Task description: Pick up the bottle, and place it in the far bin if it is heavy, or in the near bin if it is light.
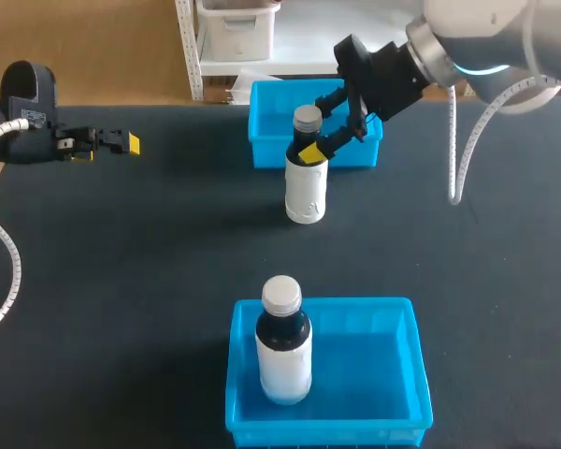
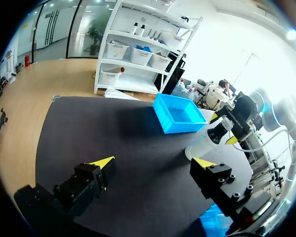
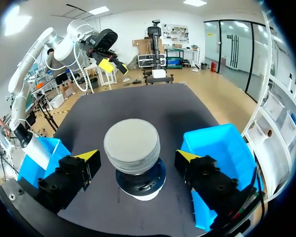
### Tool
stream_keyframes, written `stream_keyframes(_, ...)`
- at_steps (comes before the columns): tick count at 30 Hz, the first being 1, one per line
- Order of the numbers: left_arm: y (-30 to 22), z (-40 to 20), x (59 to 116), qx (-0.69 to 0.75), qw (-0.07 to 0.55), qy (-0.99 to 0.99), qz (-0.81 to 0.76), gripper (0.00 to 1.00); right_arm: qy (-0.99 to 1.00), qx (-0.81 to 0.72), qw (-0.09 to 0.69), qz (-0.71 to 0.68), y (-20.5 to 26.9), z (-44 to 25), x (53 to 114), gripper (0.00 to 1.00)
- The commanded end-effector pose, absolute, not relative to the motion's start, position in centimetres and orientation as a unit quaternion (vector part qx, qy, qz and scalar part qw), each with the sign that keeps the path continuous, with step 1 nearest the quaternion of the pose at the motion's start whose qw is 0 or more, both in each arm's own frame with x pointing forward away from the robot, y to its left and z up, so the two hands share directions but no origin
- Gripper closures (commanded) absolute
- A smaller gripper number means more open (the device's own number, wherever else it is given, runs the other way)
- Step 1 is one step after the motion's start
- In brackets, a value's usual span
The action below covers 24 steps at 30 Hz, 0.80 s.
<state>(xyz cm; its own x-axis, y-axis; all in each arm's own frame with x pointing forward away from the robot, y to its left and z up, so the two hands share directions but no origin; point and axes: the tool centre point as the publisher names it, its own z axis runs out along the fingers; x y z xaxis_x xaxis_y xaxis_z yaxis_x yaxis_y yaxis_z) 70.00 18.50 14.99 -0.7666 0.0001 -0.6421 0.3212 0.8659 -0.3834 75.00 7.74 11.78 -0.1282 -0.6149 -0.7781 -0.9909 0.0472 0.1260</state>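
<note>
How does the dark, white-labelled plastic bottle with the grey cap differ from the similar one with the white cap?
The grey-capped bottle stands on the black table; the white-capped bottle stands inside the near blue bin. The right gripper has its open fingers on either side of the grey-capped bottle's neck; no gripper is near the white-capped bottle. Both are upright, dark, with white labels.

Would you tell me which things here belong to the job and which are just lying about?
Job: bottle on table, far bin, near bin, right gripper.
Lying about: second bottle, inside the near bin; left gripper.
</note>
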Motion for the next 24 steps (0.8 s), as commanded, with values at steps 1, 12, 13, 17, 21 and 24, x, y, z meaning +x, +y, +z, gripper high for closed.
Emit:
stream_keyframes(1,18.5,14.99,70.0,0.088,0.33,0.908,-0.243,0.0,0.667,-0.6,0.277,0.342,7.71,11.69,75.05,0.43)
stream_keyframes(12,18.5,14.99,70.0,0.088,0.33,0.908,-0.243,0.0,0.663,-0.603,0.279,0.346,7.81,11.6,74.76,0.6)
stream_keyframes(13,18.5,14.99,70.0,0.088,0.33,0.908,-0.243,0.0,0.662,-0.603,0.279,0.347,7.85,11.61,74.71,0.61)
stream_keyframes(17,18.5,14.99,70.0,0.088,0.33,0.908,-0.243,0.0,0.661,-0.603,0.279,0.348,8.01,11.58,74.55,0.68)
stream_keyframes(21,18.5,14.99,70.0,0.088,0.33,0.908,-0.243,0.0,0.66,-0.602,0.283,0.349,8.0,11.65,74.47,1.0)
stream_keyframes(24,18.5,14.99,70.0,0.088,0.33,0.908,-0.243,0.0,0.661,-0.601,0.287,0.346,7.75,11.96,74.54,1.0)
